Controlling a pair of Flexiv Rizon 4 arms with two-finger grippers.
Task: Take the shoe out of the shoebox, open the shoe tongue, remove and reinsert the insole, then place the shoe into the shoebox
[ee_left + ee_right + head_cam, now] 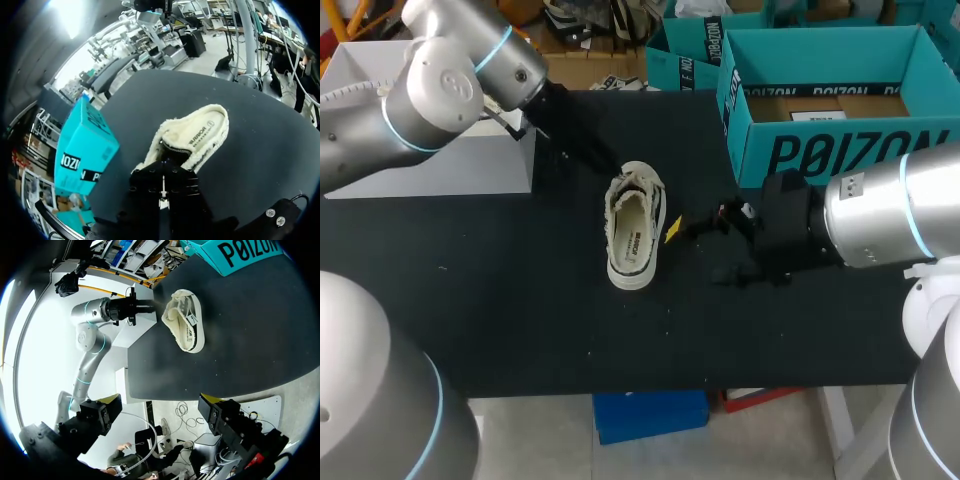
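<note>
A white low sneaker (635, 230) with fleecy lining lies upright on the black table (500, 300), heel toward the front edge. My left gripper (612, 168) comes in from the back left and is shut on the shoe tongue at the lace end; in the left wrist view the shoe (197, 132) stretches away ahead of that gripper (163, 162). My right gripper (698, 252) stands open just right of the shoe, one yellow tip close to its side. From the right wrist view the shoe (186, 322) lies well ahead of the open fingers (111, 400). The teal shoebox (840, 150) is open at the back right.
The shoebox's front wall stands close behind my right arm. A second teal box (685, 55) sits behind it at the back. Bare black table runs left of and in front of the shoe, down to the front edge (620, 392).
</note>
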